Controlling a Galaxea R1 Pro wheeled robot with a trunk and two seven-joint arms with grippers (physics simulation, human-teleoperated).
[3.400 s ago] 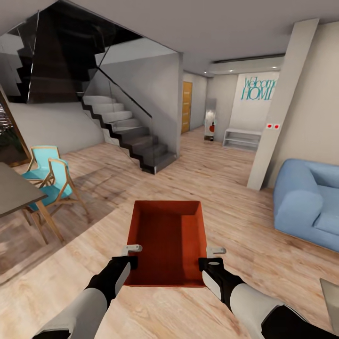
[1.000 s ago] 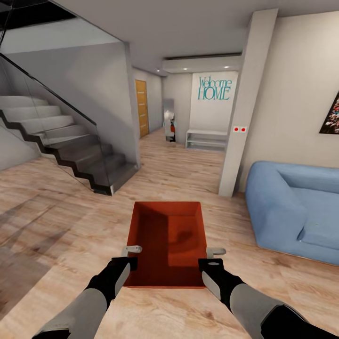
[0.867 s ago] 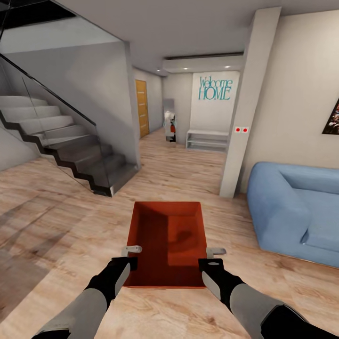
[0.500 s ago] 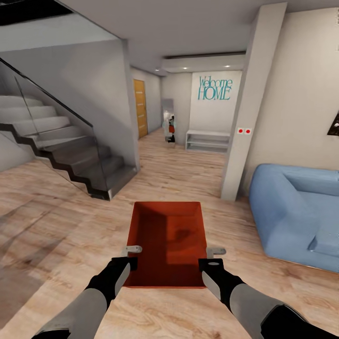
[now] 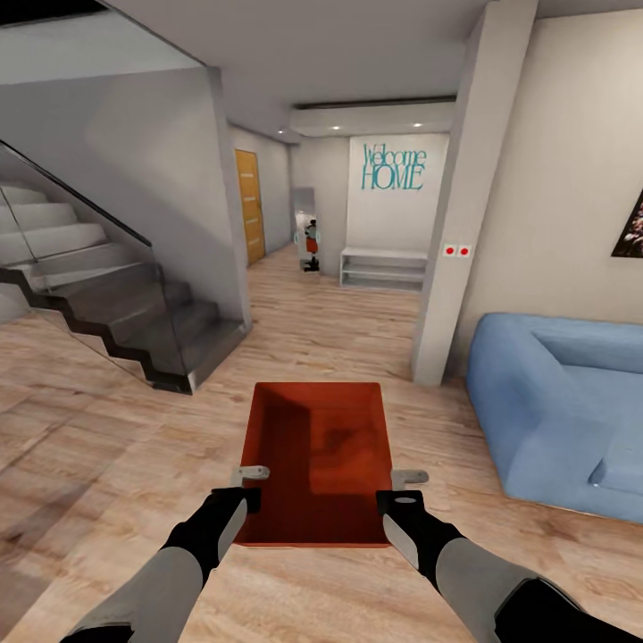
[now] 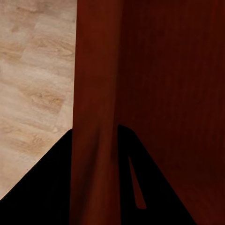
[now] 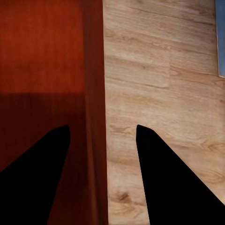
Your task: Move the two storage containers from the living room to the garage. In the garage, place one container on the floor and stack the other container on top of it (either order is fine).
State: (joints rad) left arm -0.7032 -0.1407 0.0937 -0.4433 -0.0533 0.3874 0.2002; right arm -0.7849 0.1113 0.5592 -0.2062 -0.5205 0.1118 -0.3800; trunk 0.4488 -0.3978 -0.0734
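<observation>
1. Orange-red storage container is between both pincers, above the wood-plank floor.
2. Left pincer is clamped on the container's left wall; in the left wrist view, one finger sits on each side of that wall.
3. Right pincer is open around the right wall, with a gap on each side.
4. Beyond the right pincer: blue sofa and pale pillar.
5. Beyond the left pincer: staircase.
6. Ahead of both: "Welcome HOME" lettering.

Both arms reaching forward, left claw clamped and right claw open, level, well apart
</observation>
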